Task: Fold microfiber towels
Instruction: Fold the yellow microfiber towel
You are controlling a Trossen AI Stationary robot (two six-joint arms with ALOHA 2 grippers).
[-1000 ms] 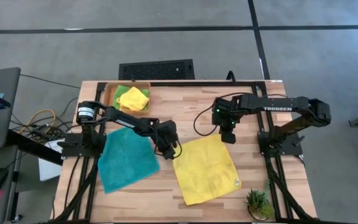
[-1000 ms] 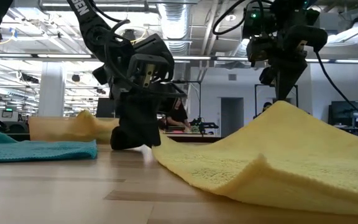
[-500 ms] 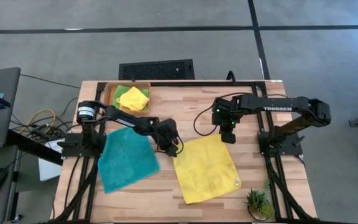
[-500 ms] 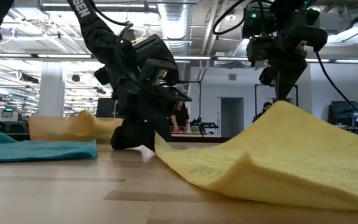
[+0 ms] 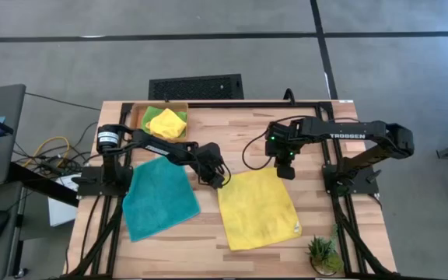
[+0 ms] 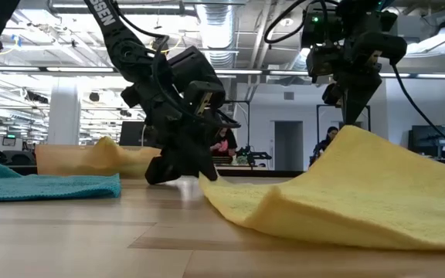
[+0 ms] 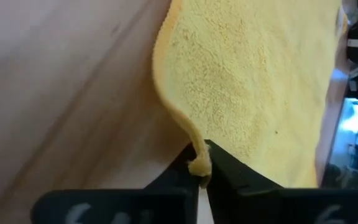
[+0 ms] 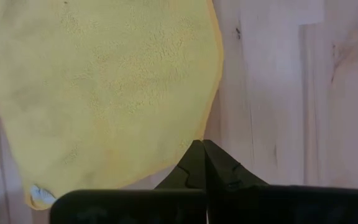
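A teal towel point(image 5: 158, 198) lies flat just left of the big yellow towel point(image 5: 257, 208) spread on the table point(image 5: 232, 132). The left gripper point(image 5: 218, 181) is pinched tight on that yellow towel's near-left corner; the right gripper point(image 5: 285, 171) is clamped on its far-right corner, lifting it. Behind the teal towel, an orange tray point(image 5: 140, 117) holds another yellow towel point(image 5: 166, 123).

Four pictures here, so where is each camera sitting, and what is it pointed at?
High view: above, looking straight down on the table; both arms show.
Low view: at tabletop height, looking across into the room; both arms drop in from above.
Left wrist view: on the left arm; left hand pinches the yellow towel at its corner.
Right wrist view: on the right arm; right hand shut at the towel's edge.
All four share that towel.
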